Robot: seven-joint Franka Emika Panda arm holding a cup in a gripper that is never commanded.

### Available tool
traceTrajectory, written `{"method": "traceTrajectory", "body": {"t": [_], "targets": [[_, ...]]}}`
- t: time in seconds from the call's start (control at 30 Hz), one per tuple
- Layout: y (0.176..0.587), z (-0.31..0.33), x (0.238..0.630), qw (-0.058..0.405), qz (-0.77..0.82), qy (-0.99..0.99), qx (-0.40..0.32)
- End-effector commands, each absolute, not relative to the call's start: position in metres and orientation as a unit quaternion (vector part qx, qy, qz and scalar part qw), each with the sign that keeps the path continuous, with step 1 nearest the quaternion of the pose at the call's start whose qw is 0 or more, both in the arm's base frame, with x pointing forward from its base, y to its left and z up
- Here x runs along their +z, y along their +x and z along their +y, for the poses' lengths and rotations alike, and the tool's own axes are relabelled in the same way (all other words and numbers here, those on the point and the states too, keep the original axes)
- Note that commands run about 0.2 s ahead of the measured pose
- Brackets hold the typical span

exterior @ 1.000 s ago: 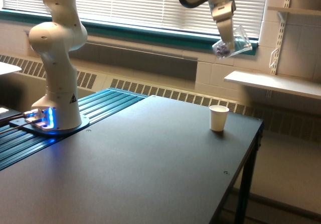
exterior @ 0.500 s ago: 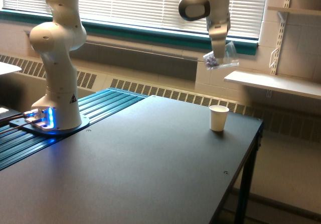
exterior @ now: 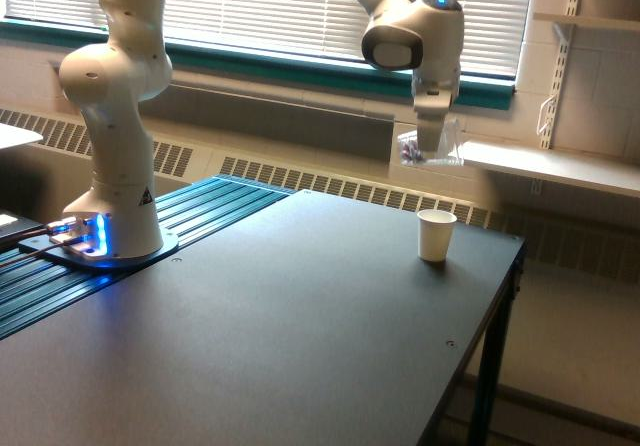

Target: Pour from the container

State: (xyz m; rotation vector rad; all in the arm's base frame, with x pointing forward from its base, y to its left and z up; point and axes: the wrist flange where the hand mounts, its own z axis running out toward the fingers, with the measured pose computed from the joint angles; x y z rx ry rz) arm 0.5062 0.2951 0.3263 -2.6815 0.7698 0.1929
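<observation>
The clear plastic cup [exterior: 430, 149] hangs in the air, tipped onto its side, with small purplish bits gathered at its left end. My gripper [exterior: 431, 144] is shut on it from above, its fingers mostly lost against the cup. A white paper cup [exterior: 435, 235] stands upright on the dark table [exterior: 270, 336], almost straight below the clear cup and well apart from it. I cannot see anything falling between the two cups.
The arm's white base [exterior: 112, 206] stands at the table's left side with blue lights glowing at its foot. A white wall shelf [exterior: 545, 163] runs behind the cups at the right. The table's right edge [exterior: 490, 346] drops off close to the paper cup.
The gripper has moved only a little with the clear cup, and is still well above the paper cup. The cup has rolled closer to level.
</observation>
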Motion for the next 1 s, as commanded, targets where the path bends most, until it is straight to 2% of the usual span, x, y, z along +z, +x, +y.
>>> {"method": "traceTrajectory", "body": {"t": [0.03,0.47,1.0], "targets": [[0.511,0.290,0.326,0.173,0.268,-0.945,0.075],[0.493,0.296,0.298,0.151,0.261,-0.946,0.116],[0.479,0.289,0.285,0.139,0.264,-0.945,0.134]]}}
